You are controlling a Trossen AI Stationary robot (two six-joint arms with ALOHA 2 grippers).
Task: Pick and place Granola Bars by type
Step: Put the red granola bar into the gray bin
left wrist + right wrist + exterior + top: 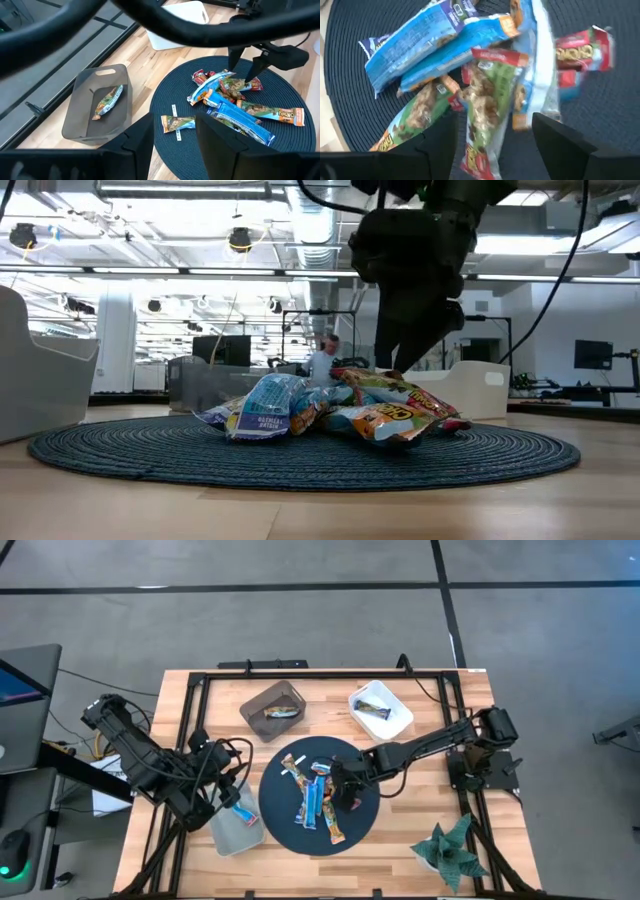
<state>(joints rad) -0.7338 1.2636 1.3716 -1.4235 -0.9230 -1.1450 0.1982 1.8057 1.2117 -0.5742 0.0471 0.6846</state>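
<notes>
the granola bars lie in a loose pile on a round dark woven mat at the middle of the wooden table. the wrappers are blue, orange and red-green; several overlap one another. one small bar sticks out from the pile on the mat, with a thin white stick just beside it.

the right gripper is down over the pile's right side. its fingers stand spread, tips just above the bars, and nothing is gripped between them. in the right wrist view a red-green bar lies directly between the two fingers.

the left gripper is over the clear bin at the table's left front. a blue and red bar sits in that bin near the gripper. its fingers are parted; they hold nothing.

a dark grey bin behind the mat holds one orange-green bar. a white bin to its right holds one dark bar. a green paper plant stands at the table's right front corner.

in the low view, a person is seated far behind the table.
</notes>
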